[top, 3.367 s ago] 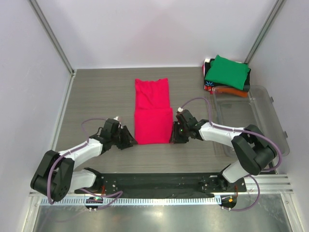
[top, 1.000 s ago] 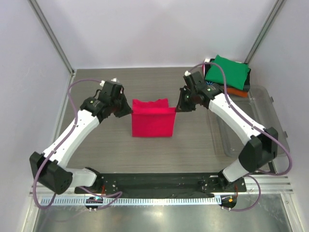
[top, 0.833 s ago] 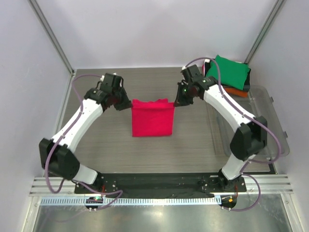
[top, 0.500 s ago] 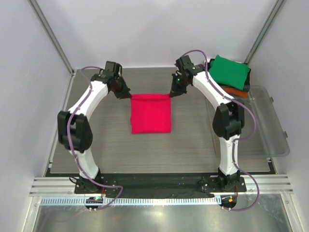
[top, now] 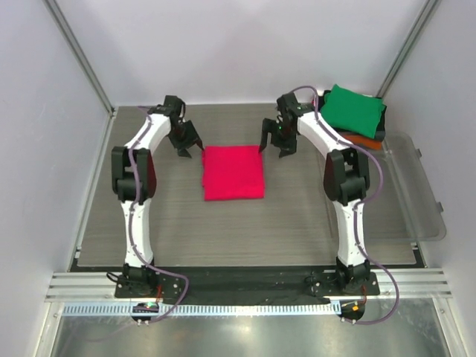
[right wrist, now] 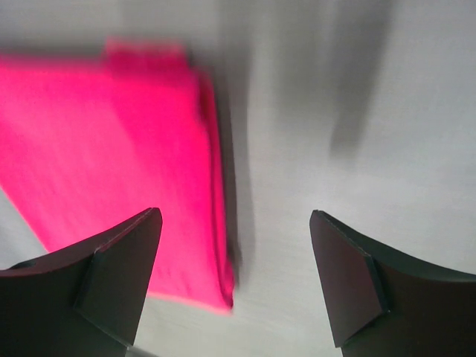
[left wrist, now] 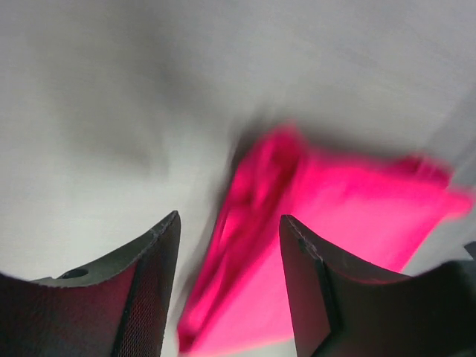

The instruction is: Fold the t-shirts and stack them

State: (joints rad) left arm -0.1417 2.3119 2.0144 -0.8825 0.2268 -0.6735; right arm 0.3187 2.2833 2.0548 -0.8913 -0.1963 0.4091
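**Folded Pink Shirt Lay Between Two Open Grippers**

The left gripper (top: 190, 148) hung with its jaws apart, clamping nothing, just beside the far left corner of the folded crimson-pink t-shirt (top: 233, 172). The shirt lay flat on the table (top: 149, 216). The right gripper (top: 274, 146), its jaws wider apart and empty, hung just off the shirt's far right corner. A green t-shirt (top: 349, 109) topped the stack at far right.

Hands (top: 190, 149) (top: 274, 149) off t-shirt (top: 233, 172) (now flat)
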